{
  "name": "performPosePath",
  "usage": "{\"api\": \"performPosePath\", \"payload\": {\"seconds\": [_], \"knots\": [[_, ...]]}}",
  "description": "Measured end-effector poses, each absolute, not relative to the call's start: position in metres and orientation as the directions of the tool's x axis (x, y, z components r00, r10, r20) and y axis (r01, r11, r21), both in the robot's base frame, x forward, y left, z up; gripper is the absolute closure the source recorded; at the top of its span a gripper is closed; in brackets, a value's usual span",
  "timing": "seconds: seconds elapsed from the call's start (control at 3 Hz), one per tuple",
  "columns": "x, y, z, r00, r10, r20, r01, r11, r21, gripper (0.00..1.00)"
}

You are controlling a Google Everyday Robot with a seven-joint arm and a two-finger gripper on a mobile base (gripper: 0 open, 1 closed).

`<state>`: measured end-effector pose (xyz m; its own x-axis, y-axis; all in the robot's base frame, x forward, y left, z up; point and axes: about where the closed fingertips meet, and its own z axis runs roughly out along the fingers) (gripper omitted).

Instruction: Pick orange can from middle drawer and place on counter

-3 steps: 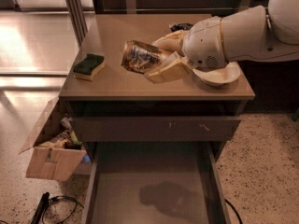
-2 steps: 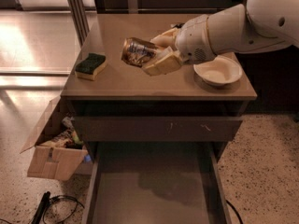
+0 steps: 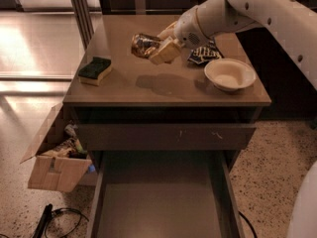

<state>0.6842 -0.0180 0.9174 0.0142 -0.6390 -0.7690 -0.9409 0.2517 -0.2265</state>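
My gripper (image 3: 159,44) is shut on the orange can (image 3: 144,44), a dented orange-gold can held on its side above the counter (image 3: 148,86), over its middle back part. The can casts a shadow on the counter below it. The white arm reaches in from the upper right. The middle drawer (image 3: 158,209) is pulled open below, with a bare grey-brown floor.
A green and yellow sponge (image 3: 95,70) lies at the counter's left. A white bowl (image 3: 230,74) sits at the right, with a dark blue chip bag (image 3: 204,54) behind it. A cardboard box (image 3: 54,157) and black cables (image 3: 54,219) are on the floor at left.
The arm has lowered and moved toward the back and a little left, uncovering the bowl and chip bag. The can stays in the gripper above the counter.
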Motion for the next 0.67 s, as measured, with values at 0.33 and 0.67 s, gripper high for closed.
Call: {"api": "performPosePath", "payload": {"seconds": [0.33,0.67], "knots": [[0.702,-0.018,0.9,-0.025,-0.665,-0.746,-0.944,0.262,-0.202,1.0],[0.707,-0.026,0.87,-0.083,-0.712,-0.697,-0.941,0.287,-0.181,1.0]]}}
